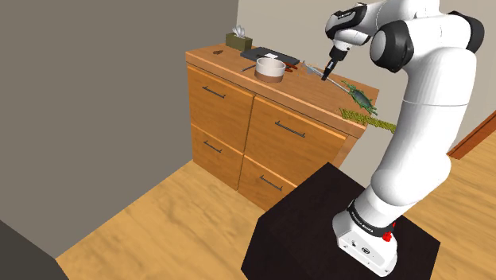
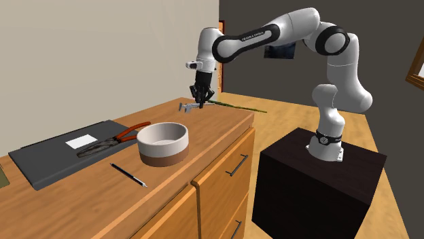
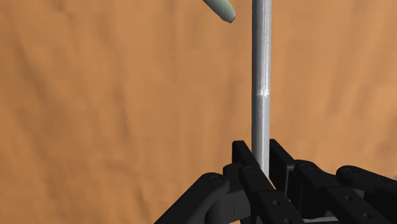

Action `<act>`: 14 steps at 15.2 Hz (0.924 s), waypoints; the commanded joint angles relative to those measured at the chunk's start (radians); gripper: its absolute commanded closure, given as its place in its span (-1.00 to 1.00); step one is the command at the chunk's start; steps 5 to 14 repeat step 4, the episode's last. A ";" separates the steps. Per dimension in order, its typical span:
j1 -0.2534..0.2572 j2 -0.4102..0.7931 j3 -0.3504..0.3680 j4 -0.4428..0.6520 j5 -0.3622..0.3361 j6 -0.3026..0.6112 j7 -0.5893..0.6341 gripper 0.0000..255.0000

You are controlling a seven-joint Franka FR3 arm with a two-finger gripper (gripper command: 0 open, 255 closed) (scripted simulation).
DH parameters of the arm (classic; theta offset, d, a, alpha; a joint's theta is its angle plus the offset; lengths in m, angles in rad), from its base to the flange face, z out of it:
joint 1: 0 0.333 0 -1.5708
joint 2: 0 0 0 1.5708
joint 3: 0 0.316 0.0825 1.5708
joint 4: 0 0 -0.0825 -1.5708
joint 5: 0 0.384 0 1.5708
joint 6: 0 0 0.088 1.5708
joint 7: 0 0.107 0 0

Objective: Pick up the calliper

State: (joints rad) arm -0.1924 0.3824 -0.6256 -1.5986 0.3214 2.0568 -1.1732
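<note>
Cabinet [image 2: 224,125]: your wooden worktop; its drawer fronts run out of the second exterior view.
Arm [image 2: 299,24]: forearm lettering is too small for you to read.
Bowl [image 2: 163,142]: mid-top.
Gripper [image 3: 261,151]: fingers clamped on the calliper [image 3: 261,76].
Calliper: grey bar, far end cut off; beyond the bowl, near the cabinet's far corner; you cannot tell whether it touches the wood.

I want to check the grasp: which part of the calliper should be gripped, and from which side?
The straight beam of the calliper, from above: it is narrow and level with the dresser top. The end effector clasps it there.
</note>
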 commanded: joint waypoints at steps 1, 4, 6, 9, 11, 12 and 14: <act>0.002 -0.008 -0.003 0.016 -0.007 -0.022 0.006 1.00; 0.001 -0.010 -0.005 0.028 -0.010 -0.036 0.009 1.00; 0.001 -0.010 -0.005 0.028 -0.010 -0.036 0.009 1.00; 0.001 -0.010 -0.005 0.028 -0.010 -0.036 0.009 1.00; 0.001 -0.010 -0.005 0.028 -0.010 -0.036 0.009 1.00; 0.001 -0.010 -0.005 0.028 -0.010 -0.036 0.009 1.00; 0.001 -0.010 -0.005 0.028 -0.010 -0.036 0.009 1.00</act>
